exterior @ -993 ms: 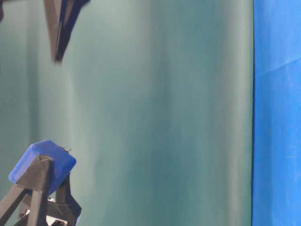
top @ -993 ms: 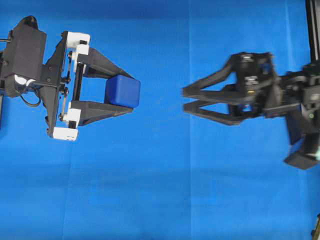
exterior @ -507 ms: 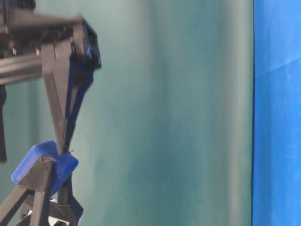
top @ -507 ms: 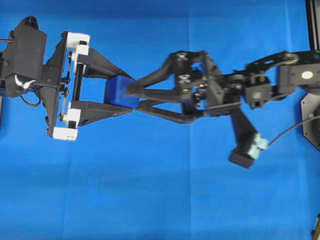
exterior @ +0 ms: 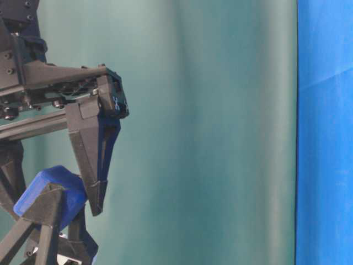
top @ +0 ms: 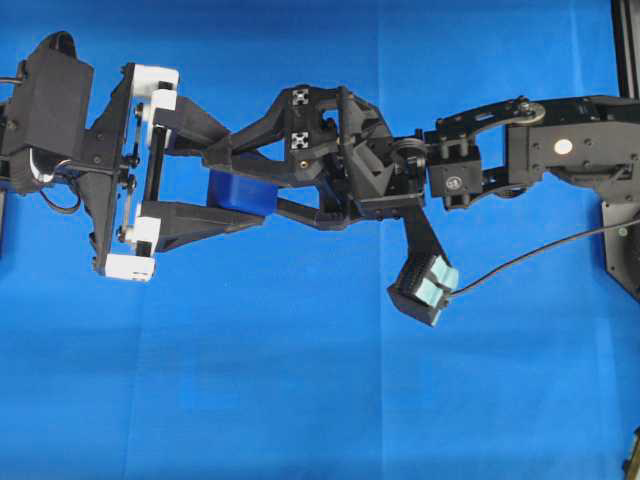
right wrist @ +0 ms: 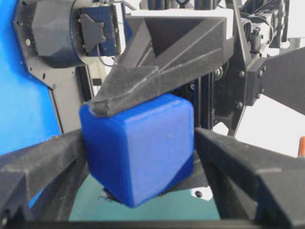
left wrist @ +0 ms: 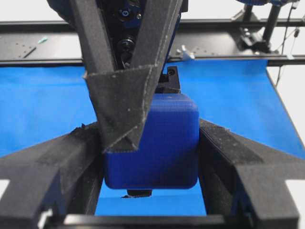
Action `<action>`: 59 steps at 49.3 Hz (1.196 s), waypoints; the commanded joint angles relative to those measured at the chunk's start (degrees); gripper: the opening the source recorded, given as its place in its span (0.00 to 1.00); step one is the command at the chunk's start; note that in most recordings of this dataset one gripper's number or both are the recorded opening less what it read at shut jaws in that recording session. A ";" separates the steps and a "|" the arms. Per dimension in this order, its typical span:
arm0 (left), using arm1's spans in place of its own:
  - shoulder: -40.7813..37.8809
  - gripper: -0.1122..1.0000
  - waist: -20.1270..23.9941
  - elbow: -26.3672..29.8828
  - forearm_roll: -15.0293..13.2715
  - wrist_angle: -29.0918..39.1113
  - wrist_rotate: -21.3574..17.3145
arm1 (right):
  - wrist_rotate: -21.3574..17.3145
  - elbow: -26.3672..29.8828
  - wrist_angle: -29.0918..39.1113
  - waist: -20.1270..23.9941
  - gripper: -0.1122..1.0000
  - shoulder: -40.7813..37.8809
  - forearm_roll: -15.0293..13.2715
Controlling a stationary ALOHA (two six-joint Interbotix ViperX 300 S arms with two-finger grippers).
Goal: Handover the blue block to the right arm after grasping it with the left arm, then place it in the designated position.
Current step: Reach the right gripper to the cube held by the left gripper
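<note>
Gripping the blue block [top: 238,192], left fingers [top: 205,222] half-hide it; wide-spread right fingers [top: 250,160] straddle it.

No legible text or nos.

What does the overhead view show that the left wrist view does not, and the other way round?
Only the overhead view shows the right arm reaching across and the teal tape.

Only the left wrist view shows the block's full front face and a black frame beyond the cloth.

Both show the blue block clamped between the left gripper's fingers, with the open right gripper around it, above the blue cloth.
</note>
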State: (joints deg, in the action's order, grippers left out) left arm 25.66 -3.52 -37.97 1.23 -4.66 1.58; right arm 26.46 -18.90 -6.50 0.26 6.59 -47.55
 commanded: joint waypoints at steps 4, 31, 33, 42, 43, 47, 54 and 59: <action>1.93 0.54 0.09 0.62 -0.09 -0.09 -0.09 | -0.09 1.41 -0.18 0.09 0.95 0.70 -0.09; 2.02 0.54 0.09 0.62 -0.09 0.26 -0.09 | -0.70 1.05 -0.97 0.97 0.58 1.05 0.18; 1.93 0.54 0.09 0.62 -0.09 0.35 -0.09 | -0.70 1.14 -0.97 0.97 0.58 1.05 0.18; 2.02 0.54 0.09 0.53 -0.09 0.79 -0.09 | -0.70 1.05 -0.79 0.97 0.58 1.05 0.18; 1.93 0.54 0.09 0.62 -0.09 0.88 -0.09 | -0.70 1.05 -0.79 0.97 0.58 1.05 0.18; 1.93 0.54 0.09 0.53 -0.09 0.97 -0.09 | -0.70 1.05 -0.79 0.88 0.58 1.05 0.26; 1.93 0.54 0.09 0.62 -0.09 1.05 0.00 | -0.79 1.05 -0.62 0.97 0.58 1.05 0.26; 1.93 0.54 0.09 0.62 -0.53 0.97 0.62 | -0.79 1.05 0.00 0.88 0.58 1.05 0.26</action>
State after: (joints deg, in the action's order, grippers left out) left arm 25.84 -3.60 -37.97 1.05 -3.43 1.85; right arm 25.84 -18.90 -6.59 0.88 6.50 -47.55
